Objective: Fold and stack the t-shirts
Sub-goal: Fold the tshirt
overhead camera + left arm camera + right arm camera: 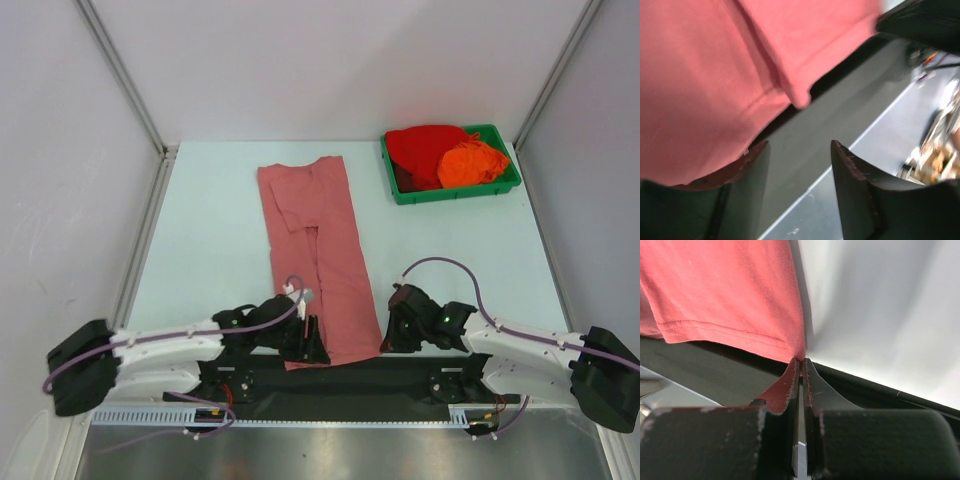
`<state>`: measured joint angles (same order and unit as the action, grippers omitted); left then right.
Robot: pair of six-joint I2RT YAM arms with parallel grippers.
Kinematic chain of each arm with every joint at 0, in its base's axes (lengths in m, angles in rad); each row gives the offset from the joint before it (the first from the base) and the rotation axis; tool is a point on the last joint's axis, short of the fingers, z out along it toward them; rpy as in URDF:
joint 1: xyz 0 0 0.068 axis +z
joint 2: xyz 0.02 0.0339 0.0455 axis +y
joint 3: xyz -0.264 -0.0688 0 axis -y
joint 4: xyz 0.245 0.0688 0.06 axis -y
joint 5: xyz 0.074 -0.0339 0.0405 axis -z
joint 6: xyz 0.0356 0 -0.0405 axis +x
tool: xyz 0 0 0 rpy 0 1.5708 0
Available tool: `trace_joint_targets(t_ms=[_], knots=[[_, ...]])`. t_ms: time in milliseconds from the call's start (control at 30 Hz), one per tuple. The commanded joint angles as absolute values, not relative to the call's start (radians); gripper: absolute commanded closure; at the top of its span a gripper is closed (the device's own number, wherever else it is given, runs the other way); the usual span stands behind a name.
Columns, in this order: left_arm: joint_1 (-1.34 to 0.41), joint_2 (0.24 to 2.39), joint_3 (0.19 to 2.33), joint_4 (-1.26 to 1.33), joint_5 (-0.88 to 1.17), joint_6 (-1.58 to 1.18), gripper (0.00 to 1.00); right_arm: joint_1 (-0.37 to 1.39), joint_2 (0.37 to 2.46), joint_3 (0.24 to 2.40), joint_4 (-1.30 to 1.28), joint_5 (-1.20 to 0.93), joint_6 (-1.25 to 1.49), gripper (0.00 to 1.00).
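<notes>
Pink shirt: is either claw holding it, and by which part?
The right claw pinches the shirt at its near right hem corner; the left claw is open, gripping nothing.

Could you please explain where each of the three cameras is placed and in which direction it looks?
Top external: above and behind the robot, looking down at the table; left arm and right arm show.
Left wrist: on the left arm, looking along the open left gripper at the salmon t-shirt.
Right wrist: on the right arm, looking along the shut right gripper, which pinches that shirt's corner.
Shared: all three show the salmon t-shirt.
</notes>
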<state>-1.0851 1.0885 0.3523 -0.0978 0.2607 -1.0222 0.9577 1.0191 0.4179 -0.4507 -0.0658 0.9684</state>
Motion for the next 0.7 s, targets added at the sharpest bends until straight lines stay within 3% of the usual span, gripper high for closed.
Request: trace_joint_targets(t_ms=[0, 167, 300, 500, 667], knots=[[-1.095, 0.853, 0.357, -0.297, 0.086, -1.066, 0.41, 0.954, 1.008, 0.410, -0.451, -0.064, 0.965, 1.00], [-1.094, 0.660, 0.330, -0.576, 0.003, -1.138, 0.37, 0.951, 1.003, 0.416, -0.457, -0.072, 0.953, 1.00], [-1.094, 0.634, 0.313, -0.701, -0.069, -1.201, 0.38, 0.953, 0.989, 0.416, -0.449, -0.078, 0.951, 1.00], [-1.092, 0.679, 0.305, -0.776, -0.115, -1.319, 0.42, 0.950, 0.969, 0.413, -0.462, -0.077, 0.946, 1.00], [-1.094, 0.663, 0.252, -0.660, -0.075, -1.342, 0.43, 0.951, 0.957, 0.413, -0.460, -0.074, 0.946, 1.00]])
